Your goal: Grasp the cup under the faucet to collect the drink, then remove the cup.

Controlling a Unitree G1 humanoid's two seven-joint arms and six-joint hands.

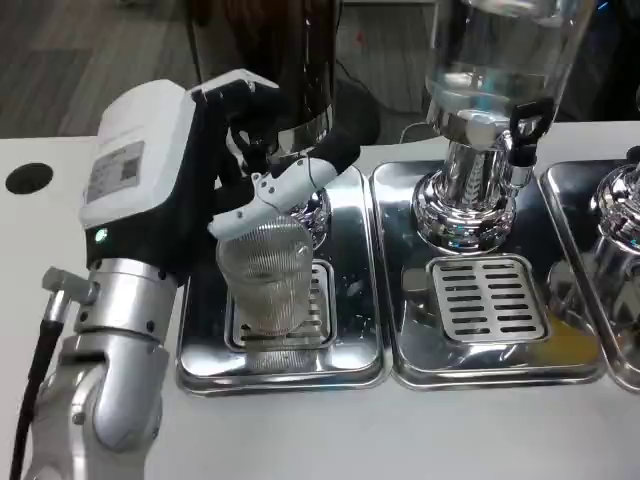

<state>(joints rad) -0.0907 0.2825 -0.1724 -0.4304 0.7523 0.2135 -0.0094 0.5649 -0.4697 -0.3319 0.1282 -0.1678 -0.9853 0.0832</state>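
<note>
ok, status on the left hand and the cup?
Left hand at the cup, fingers over its rim, grip unconfirmed. Cup upright on the grate under the faucet. Nothing in the way.

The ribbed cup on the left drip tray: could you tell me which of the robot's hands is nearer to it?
Left. The left hand is right at the ribbed cup, its fingers reaching across just above the rim. I can place only the left hand here.

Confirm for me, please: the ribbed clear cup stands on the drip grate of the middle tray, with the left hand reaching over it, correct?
Not quite. The head view shows the cup on the grate of the leftmost tray, under the dark dispenser. The left hand does reach over it.
</note>
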